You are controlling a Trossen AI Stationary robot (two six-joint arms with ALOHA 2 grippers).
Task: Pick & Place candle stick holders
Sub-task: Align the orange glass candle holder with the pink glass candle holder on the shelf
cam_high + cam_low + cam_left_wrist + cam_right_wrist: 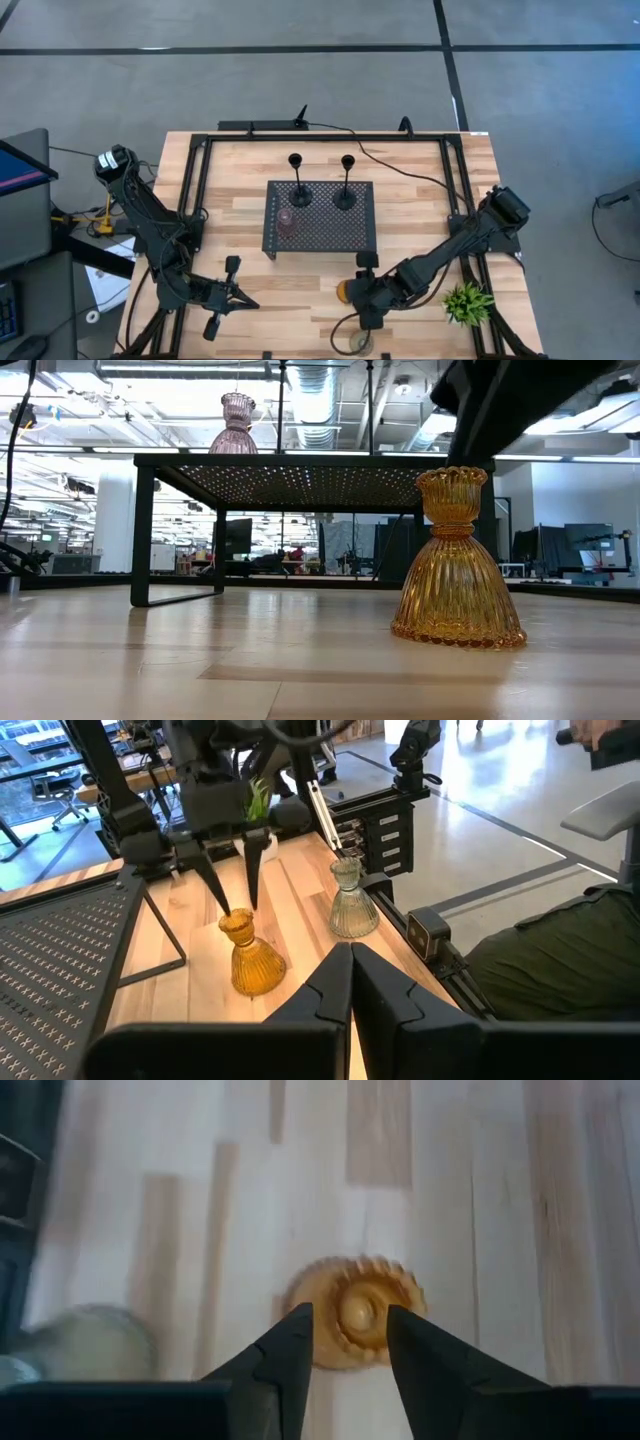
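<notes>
An amber glass holder (343,290) stands upright on its wide base on the table, near of the black perforated tray (355,240). My right gripper (348,1312) hangs open just above it, pointing down, a finger on either side of its cup top (237,923), apart from it. A pink glass holder (287,222) and two black stemmed holders (298,185) (346,185) stand on the tray. A greenish glass holder (350,905) stands by the near edge. My left gripper (235,295) is shut and empty at the near left.
A small green spiky plant (467,300) stands at the near right, close to my right arm. The tray stands on legs above the table (140,530). Black frame rails (195,180) run along the left, right and far sides. Bare wood lies between my two grippers.
</notes>
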